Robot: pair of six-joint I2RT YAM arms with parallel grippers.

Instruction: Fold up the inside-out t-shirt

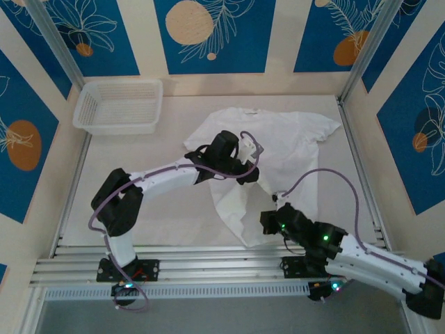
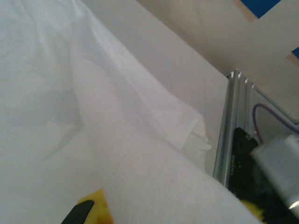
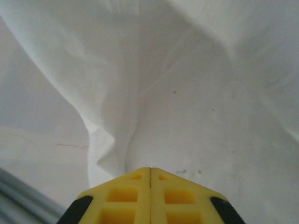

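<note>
At the far left corner of the bench (image 1: 160, 209) sits a white mesh basket (image 1: 118, 106), well apart from the work and best left alone. Right of it, past the middle of the bench, the left gripper (image 1: 247, 174) is closed. In its wrist view white cloth drapes straight over the yellow finger pad (image 2: 88, 209), so it appears to have a pinch of the t-shirt (image 1: 292, 146). The t-shirt lies from the middle toward the right edge of the bench, with its collar and sleeves toward the far edge and a narrowing, rumpled tail running to the near edge. At that near tail the right gripper (image 3: 150, 171) is shut with its pads flush together. Cloth lies around and beyond its tips, though whether it has any between them, and how many layers, cannot be told. The step in hand looks like taking up the near part of the shirt to spread or turn it. To do that well, once a pinch is sure in both grippers, both arms should rise together and move apart evenly, so the cloth tightens between them without slipping from either pinch. The far half should stay flat on the bench rather than be dragged, and the tail should be kept off the rails at the near edge.
</note>
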